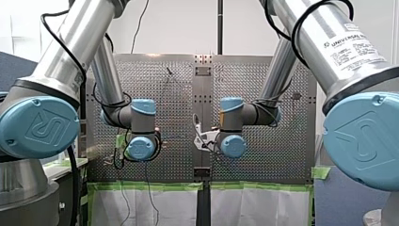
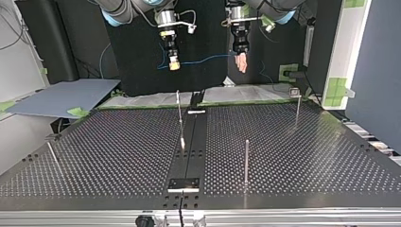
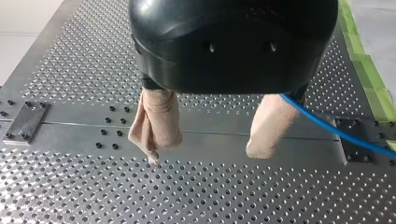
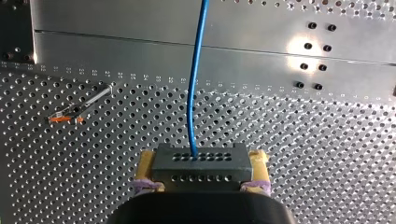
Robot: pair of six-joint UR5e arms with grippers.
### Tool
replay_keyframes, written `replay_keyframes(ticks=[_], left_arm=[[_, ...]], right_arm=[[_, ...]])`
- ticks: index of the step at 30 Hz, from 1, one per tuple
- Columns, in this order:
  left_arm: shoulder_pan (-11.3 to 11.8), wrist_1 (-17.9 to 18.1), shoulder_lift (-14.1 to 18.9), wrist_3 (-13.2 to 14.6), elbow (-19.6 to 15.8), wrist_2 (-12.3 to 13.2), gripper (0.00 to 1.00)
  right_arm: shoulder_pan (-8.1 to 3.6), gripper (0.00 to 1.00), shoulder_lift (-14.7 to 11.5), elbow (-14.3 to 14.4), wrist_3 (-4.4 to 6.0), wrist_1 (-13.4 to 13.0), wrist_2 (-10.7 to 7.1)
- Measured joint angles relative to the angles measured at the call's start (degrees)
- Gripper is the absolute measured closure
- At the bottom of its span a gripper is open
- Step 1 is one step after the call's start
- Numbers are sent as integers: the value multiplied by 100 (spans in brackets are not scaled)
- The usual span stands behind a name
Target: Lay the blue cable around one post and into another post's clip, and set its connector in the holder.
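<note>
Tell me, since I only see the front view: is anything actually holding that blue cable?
Observer: Yes. The right wrist view shows my right gripper shut on the grey connector at the cable's end.
Operator: And the other arm?
Observer: My left gripper is open. The blue cable runs past one beige finger.
Operator: Is it round a post yet?
Observer: No. In the top view it is strung in the air between the grippers, clear of the tall post and the others.

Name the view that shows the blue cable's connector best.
The right wrist view: the connector fills the gap between my right end effector's yellow pads. Top view: too small to tell; front and left wrist views don't show it.
</note>
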Motion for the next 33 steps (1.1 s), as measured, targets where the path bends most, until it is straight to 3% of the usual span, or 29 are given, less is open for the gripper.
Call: replay_keyframes(ticks=[4,12,24,33], left_arm=[[-6,-9,0,-3,6,0,0],[-8,-11,0,-4,9,0,0],[-22,-23,12,-17,-4,-12,0],[-405,-407,162,-157,-209,-186,0]], right_arm=[[-17,100,28,-1,9,28,-4],[-42,100,297,-2,17,342,-7],[-44,100,325,-2,18,389,-7],[-44,100,325,-1,18,389,-7]])
